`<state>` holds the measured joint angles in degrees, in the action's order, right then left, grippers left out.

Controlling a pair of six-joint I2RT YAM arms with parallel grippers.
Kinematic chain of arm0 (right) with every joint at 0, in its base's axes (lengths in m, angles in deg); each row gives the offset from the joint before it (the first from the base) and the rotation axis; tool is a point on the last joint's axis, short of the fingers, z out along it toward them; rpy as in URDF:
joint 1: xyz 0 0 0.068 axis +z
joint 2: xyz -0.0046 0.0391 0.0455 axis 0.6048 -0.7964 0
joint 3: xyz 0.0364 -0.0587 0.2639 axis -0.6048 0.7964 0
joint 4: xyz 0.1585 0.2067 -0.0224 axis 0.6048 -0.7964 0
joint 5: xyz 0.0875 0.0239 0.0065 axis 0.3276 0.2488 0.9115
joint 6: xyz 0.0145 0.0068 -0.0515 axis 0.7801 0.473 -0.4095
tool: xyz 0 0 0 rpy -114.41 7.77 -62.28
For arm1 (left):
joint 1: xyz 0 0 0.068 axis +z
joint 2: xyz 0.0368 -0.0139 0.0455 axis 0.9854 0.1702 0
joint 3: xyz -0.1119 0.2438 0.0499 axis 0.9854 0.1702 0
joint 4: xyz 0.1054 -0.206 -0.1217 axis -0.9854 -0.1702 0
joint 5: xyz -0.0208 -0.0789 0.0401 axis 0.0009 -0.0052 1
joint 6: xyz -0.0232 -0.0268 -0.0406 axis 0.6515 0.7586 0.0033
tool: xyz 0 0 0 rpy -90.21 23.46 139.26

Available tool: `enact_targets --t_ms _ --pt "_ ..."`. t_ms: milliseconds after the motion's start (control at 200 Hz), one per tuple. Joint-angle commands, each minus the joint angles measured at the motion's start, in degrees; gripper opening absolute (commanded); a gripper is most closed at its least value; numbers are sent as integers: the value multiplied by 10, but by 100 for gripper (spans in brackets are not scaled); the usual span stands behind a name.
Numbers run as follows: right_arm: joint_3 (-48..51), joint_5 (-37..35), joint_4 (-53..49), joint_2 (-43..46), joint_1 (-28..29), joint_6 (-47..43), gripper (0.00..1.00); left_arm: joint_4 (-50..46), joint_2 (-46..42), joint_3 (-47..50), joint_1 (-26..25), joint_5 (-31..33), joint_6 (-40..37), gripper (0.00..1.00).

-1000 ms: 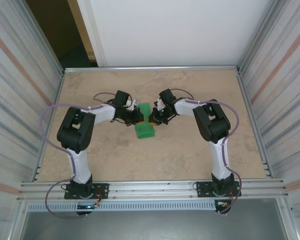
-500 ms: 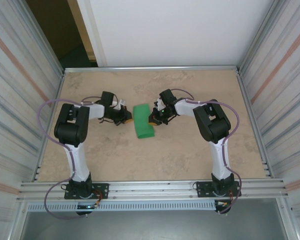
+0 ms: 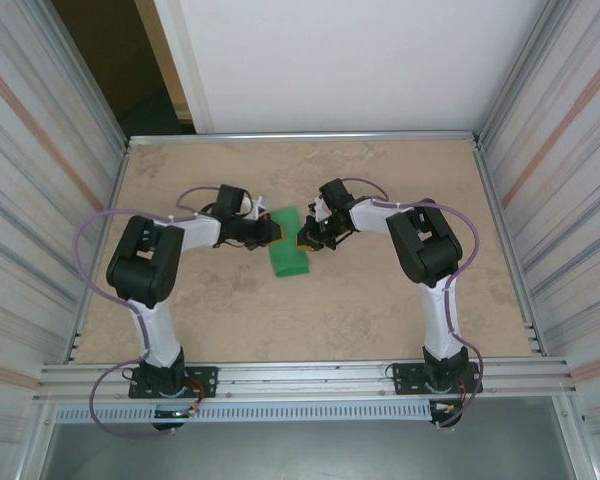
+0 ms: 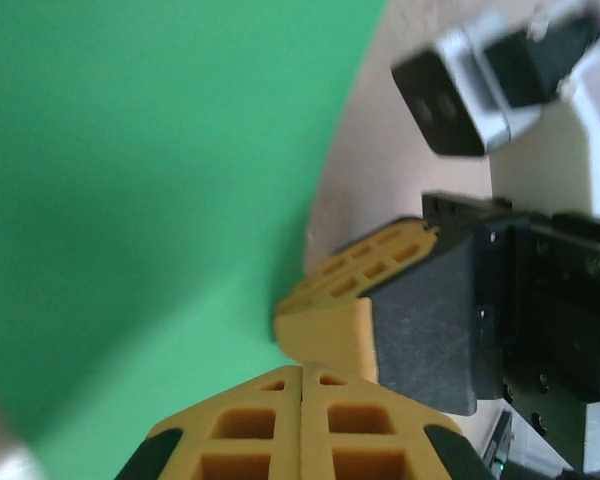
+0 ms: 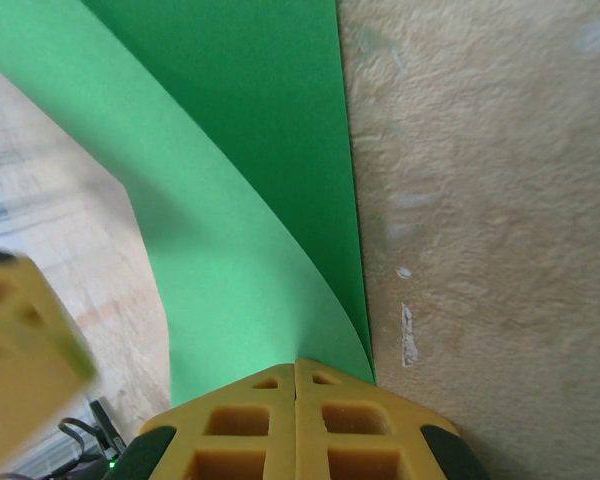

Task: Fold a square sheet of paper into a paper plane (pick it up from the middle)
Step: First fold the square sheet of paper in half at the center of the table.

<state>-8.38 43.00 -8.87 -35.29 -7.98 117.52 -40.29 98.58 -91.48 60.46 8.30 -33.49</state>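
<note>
The square sheet of paper [image 3: 287, 248] is seen as bright green, matte and unmarked, and it lies near the middle of the worktop [image 3: 380, 310]. It is not flat. It is bent over on itself, so that from above a narrow band is shown, running from far to near. In the right wrist view an upper layer is seen curving up and away from a lower one, and both meet only at the gripper's fingertips, beside the bare worktop.

Both arms are reached inward with raised elbows and their forearms held low over the worktop. The left gripper [image 3: 270, 232] is placed at the far left edge of the sheet and the right gripper [image 3: 302, 240] at its right edge, so that the two face each other across the band.

The yellow fingers [image 4: 245, 430] of the left gripper are pressed together, with only a seam left between them. The fingers [image 5: 235, 425] of the right gripper are likewise closed, with the sheet's straight edge running up to their tips. Whether any paper is nipped between either pair cannot be told.
</note>
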Motion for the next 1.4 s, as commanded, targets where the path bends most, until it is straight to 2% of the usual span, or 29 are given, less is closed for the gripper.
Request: enact_targets --t_ms 0,175,426,576,702,847,937,1067,1233,1393 --pt "55 -120 -130 -67 -4 2 0 3 38 -32 -2 9 11 3" --pt "58 -121 -130 -65 -4 0 0 -23 77 -65 19 18 -6 3" --pt "63 -133 -135 -58 -2 -4 0 -88 102 -90 113 28 -1 2" --pt "63 -132 -135 -61 -1 -4 0 -118 115 -116 141 40 -21 2" --pt "64 -131 -135 -60 -1 -4 0 -105 70 -117 128 25 -21 2" --pt "66 -132 -135 -60 -1 -3 0 -49 21 -86 74 11 -8 2" --pt "67 -131 -135 -61 -1 -2 0 -13 22 -71 43 7 15 2" --pt "67 -131 -136 -59 -1 -2 0 -36 46 -89 14 33 11 2" --pt "68 -132 -137 -59 -1 -2 0 -52 88 -113 13 27 3 2" --pt "66 -132 -139 -60 -6 -7 0 -47 131 -128 43 10 12 2"
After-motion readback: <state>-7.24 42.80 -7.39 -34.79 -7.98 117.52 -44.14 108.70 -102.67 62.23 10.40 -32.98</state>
